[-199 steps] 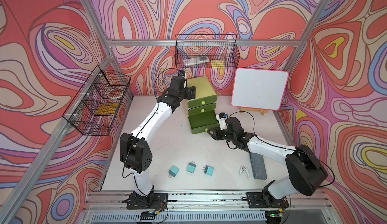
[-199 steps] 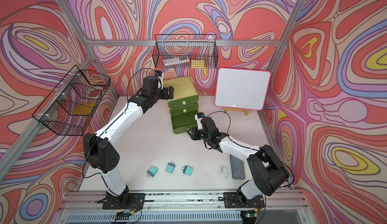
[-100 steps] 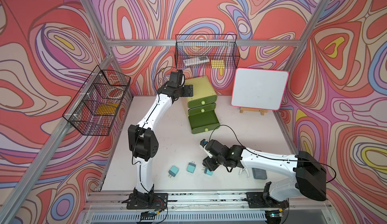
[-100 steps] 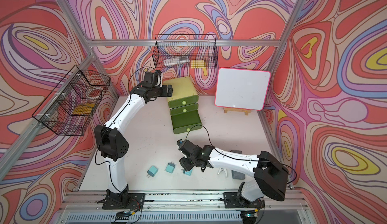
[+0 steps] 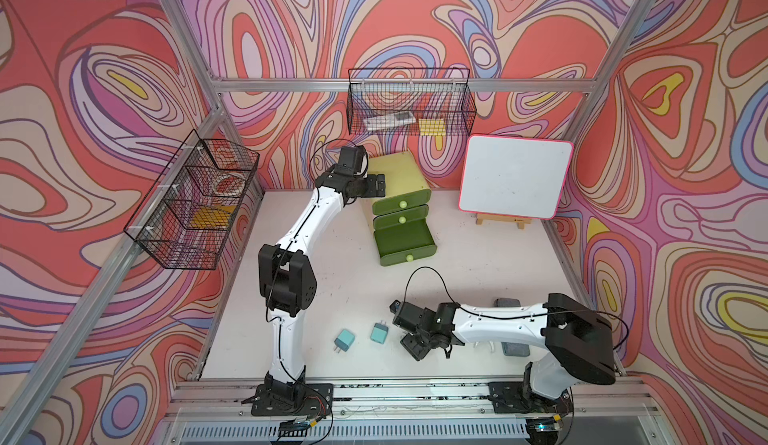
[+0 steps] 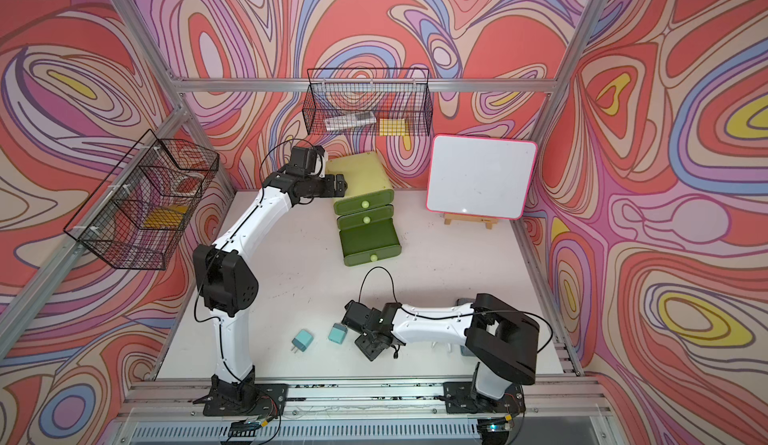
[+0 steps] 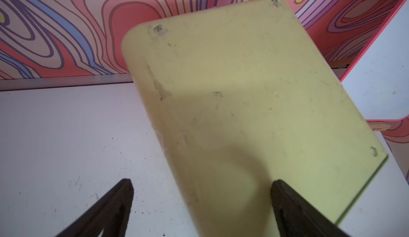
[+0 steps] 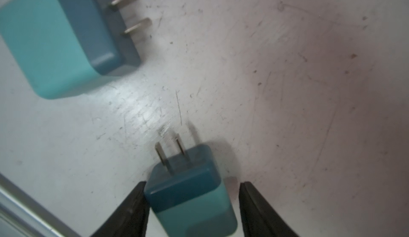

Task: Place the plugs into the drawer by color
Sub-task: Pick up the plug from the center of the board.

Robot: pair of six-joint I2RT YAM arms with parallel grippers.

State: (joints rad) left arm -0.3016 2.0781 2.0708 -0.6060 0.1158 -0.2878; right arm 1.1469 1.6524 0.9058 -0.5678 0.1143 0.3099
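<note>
Teal plugs (image 5: 344, 338) are lying near the front edge of the counter (image 5: 353, 280), two of them loose. Your right end effector (image 8: 192, 183) is straddling the third plug (image 8: 190, 193), open, one finger touching it. Your left end effector (image 7: 201, 181) is hanging wide open over the drawer chest (image 7: 243, 92), its bottom drawer (image 5: 403, 237) standing pulled out.

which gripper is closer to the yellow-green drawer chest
Left. The left gripper straddles the chest's top edge, jaws open; the right gripper is at the table front, around a teal plug.
</note>
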